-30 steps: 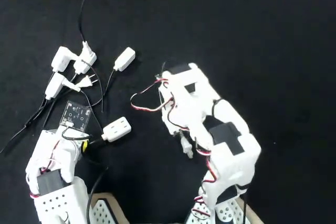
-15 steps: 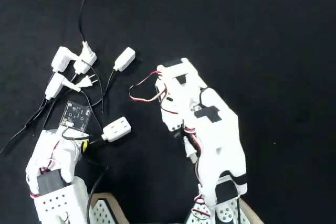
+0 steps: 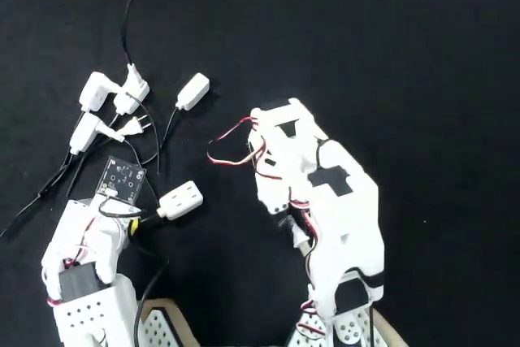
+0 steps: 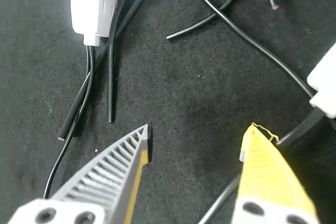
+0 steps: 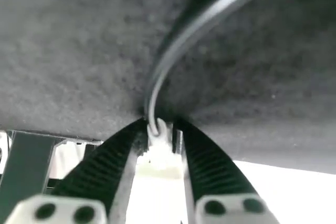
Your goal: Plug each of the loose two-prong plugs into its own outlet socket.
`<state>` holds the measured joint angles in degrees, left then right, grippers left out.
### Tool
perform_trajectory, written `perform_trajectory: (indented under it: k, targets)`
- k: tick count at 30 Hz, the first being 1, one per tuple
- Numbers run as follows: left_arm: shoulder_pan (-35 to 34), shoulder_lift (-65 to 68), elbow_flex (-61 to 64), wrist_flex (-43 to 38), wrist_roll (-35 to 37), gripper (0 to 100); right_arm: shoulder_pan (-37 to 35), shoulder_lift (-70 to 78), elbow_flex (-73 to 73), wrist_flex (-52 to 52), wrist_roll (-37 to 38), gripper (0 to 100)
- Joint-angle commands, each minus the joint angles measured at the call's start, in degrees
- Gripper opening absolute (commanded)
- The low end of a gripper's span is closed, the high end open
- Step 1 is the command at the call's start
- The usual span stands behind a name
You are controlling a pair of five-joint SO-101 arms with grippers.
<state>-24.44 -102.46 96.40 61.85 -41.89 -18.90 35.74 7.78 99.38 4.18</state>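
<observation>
No text, label, number or sign can be read in any of the views. Pale marks are seen on the small dark circuit board point(image 3: 122, 178) near the white outlet socket point(image 3: 180, 199), but they are too small to be made out. Nothing legible is seen on the face of the socket itself.
</observation>
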Motion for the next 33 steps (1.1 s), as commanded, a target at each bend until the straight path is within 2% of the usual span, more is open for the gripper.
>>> perform_trajectory:
  k: [1, 4, 8, 13, 17, 22, 24, 27, 30, 33]
  targets:
    - [0.6, 0.0, 1.0, 0.4, -0.5, 27, 0.9, 0.8, 0.0, 1.6, 2.6, 7.8]
    - [0.6, 0.0, 1.0, 0.4, -0.5, 27, 0.9, 1.0, -0.1, 1.4, 3.0, 7.3]
    - [0.7, 0.0, 1.0, 0.4, -0.5, 27, 0.9, 0.9, -1.3, 1.5, 2.8, 1.0]
    - [0.7, 0.0, 1.0, 0.4, -0.5, 27, 0.5, -2.2, -0.9, 1.6, 1.1, 1.2]
    - [0.6, 0.0, 1.0, 0.4, -0.5, 27, -4.0, -14.5, 6.5, 0.9, -1.1, 1.2]
    - [0.6, 0.1, 1.0, 0.4, -0.5, 27, -9.3, -38.1, 15.6, -6.3, -6.4, 1.2]
    - [0.6, 0.1, 1.0, 0.4, -0.5, 27, -10.3, -46.7, 18.3, -11.3, -8.7, 1.1]
    - [0.5, 0.0, 1.0, 0.4, -0.5, 27, -10.6, -57.5, 25.4, -24.4, -14.6, 1.1]
    - [0.5, 0.0, 1.0, 0.4, -0.5, 27, -12.6, -65.3, 37.1, -43.3, -20.3, 1.1]
    - [0.6, 0.0, 1.0, 0.4, -0.5, 27, -17.7, -70.0, 50.3, -63.7, -22.9, 1.1]
